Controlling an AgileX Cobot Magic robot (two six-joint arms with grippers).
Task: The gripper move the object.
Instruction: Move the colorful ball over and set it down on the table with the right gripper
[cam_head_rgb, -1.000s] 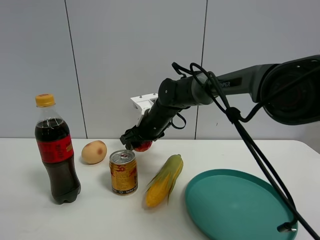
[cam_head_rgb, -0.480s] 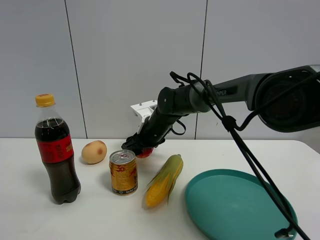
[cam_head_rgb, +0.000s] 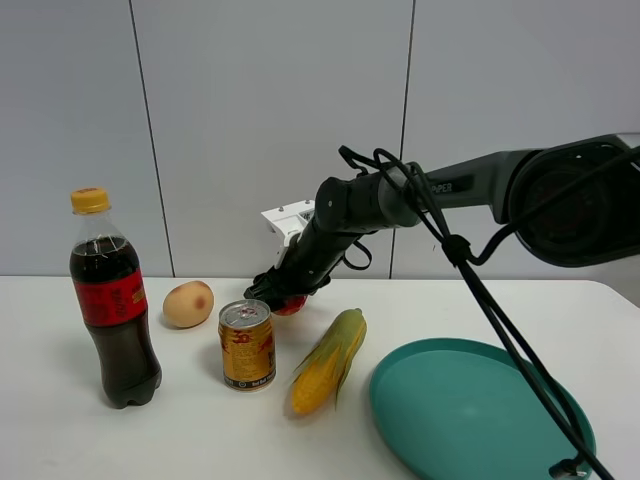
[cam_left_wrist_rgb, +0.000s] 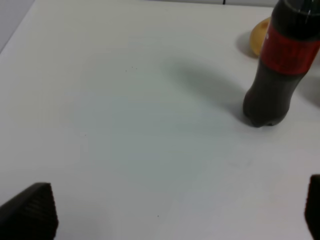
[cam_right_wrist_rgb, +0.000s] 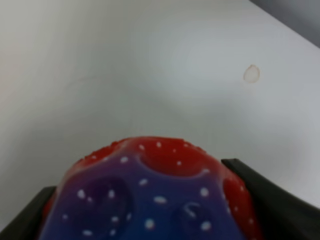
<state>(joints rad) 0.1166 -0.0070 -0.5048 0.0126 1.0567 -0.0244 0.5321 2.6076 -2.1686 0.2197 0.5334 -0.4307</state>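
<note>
Right wrist view: right jaws pinch bumpy ball (cam_right_wrist_rgb: 150, 200) from both sides, low near counter (cam_right_wrist_rgb: 150, 75), just behind can (cam_head_rgb: 247, 345). We judge: lower ball the last bit to counter, then open jaws to let it go. Left jaws spread, idle.

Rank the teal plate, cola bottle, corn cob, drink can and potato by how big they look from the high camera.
1. Teal plate, though it sits nearest the camera
2. Cola bottle
3. Corn cob
4. Drink can
5. Potato
</note>
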